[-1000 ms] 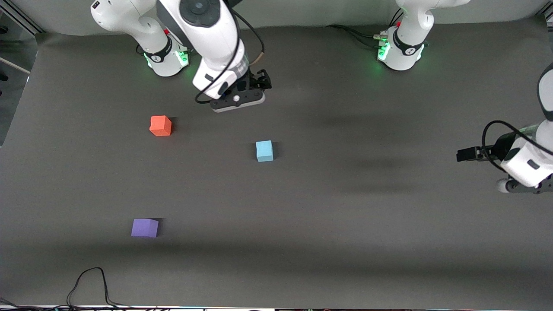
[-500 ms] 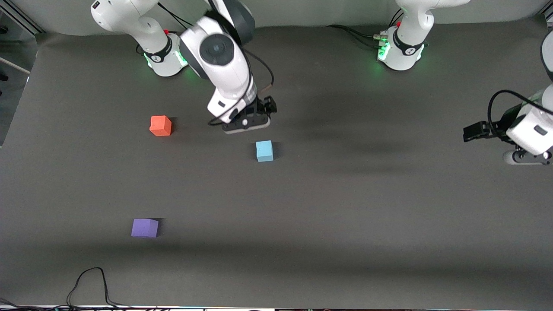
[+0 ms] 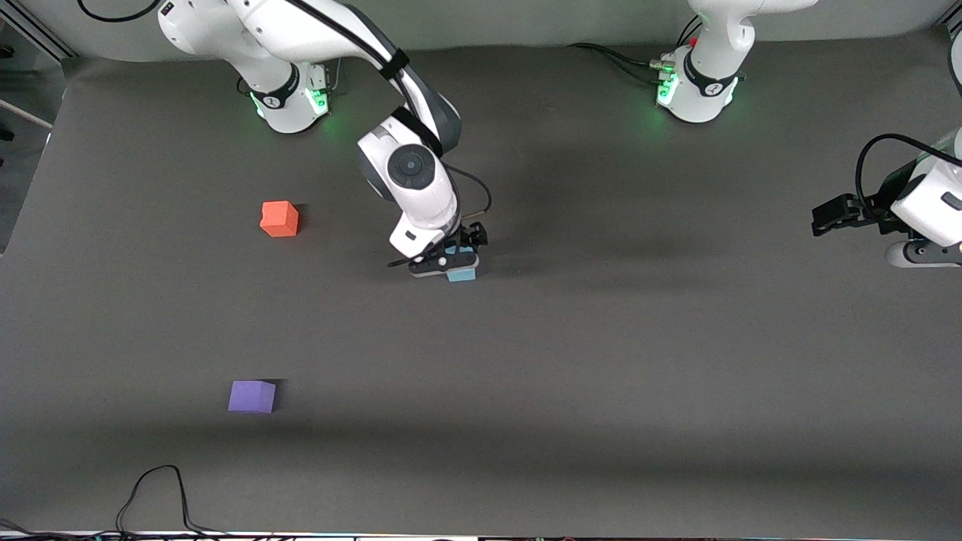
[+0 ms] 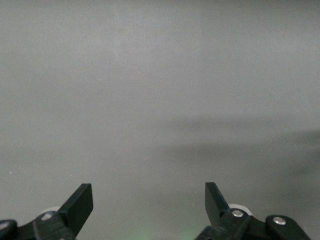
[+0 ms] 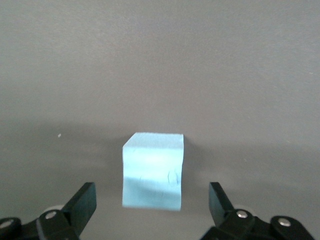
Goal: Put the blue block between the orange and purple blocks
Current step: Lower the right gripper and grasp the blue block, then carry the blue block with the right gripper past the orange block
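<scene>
So the small light sky-blue matte foam-like cube (image 3: 461,274) sits flat on the dark grey table mat (image 3: 601,376) around the middle of the front view, a bit above centre, mostly covered by the right gripper (image 3: 448,262), which is right over it. In the right wrist view you get a much better look: the blue cube (image 5: 153,170) is upright with one flat face toward the camera, and being a cube it has no real long axis to speak of. The right gripper (image 5: 152,202) has its two black fingers (image 5: 82,204) spread wide, one on each side of the cube with clear gaps, so nothing is touching it. The orange-red matte cube (image 3: 279,219) is in the upper part of the front view toward the right arm's end of the table, and the violet-purple matte cube (image 3: 252,396) is lower down, nearer the front camera, roughly below the orange one; the blue cube is well apart from both. The left gripper (image 3: 830,214) hangs at the right edge of the front view, waiting, and its wrist view shows the left gripper (image 4: 149,202) with fingers wide apart over bare mat.
</scene>
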You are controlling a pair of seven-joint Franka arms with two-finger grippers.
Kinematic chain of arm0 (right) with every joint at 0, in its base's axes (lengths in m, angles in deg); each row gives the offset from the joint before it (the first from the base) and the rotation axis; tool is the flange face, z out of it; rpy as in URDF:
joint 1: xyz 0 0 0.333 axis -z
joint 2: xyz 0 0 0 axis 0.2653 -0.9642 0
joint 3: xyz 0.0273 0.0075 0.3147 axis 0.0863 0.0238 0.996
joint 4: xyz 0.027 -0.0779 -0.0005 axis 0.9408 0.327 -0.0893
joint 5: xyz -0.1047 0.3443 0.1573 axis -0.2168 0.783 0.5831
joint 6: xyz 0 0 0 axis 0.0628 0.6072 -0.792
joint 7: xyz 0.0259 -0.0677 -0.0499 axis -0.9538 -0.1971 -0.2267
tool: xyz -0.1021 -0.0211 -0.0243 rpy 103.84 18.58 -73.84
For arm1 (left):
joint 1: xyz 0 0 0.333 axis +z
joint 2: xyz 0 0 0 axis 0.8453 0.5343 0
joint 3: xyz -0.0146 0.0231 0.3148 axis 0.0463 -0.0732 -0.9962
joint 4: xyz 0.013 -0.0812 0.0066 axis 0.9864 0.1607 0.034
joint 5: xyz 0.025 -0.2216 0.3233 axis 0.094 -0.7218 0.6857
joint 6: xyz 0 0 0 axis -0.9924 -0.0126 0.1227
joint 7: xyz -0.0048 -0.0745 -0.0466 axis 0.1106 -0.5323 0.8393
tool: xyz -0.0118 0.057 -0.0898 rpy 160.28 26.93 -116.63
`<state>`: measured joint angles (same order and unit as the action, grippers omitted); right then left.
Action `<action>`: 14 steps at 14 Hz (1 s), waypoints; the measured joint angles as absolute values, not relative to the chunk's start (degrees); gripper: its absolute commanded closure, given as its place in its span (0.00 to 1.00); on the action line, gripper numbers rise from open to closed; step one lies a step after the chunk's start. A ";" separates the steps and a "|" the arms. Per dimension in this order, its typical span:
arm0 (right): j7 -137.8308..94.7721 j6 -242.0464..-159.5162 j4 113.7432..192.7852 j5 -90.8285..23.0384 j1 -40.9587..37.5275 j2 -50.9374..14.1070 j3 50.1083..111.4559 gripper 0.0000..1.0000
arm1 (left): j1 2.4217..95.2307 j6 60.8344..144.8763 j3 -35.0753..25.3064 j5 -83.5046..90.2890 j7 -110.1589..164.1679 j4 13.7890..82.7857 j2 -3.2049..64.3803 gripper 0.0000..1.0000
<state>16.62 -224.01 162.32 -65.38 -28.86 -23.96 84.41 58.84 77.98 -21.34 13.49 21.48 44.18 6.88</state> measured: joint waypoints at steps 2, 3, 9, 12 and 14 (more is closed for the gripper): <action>16.62 -227.37 162.49 -65.38 -28.86 -26.67 84.36 0.00 | 58.82 77.68 -21.20 13.49 21.47 44.13 6.88 0.00; 16.62 -228.69 162.51 -65.38 -28.87 -27.95 84.34 0.00 | 58.81 77.65 -21.12 13.49 21.43 44.13 6.87 0.00; 17.32 -230.53 162.34 -65.38 -28.88 -30.35 84.32 0.15 | 58.81 77.63 -21.01 13.48 20.65 44.13 6.88 0.00; 18.05 -230.53 162.19 -65.35 -28.88 -30.34 84.30 0.54 | 58.71 77.63 -20.85 13.48 20.45 44.13 6.98 0.00; 19.92 -230.53 161.97 -65.35 -28.88 -30.27 84.22 0.68 | 57.79 77.63 -21.07 13.48 20.37 44.14 7.17 0.00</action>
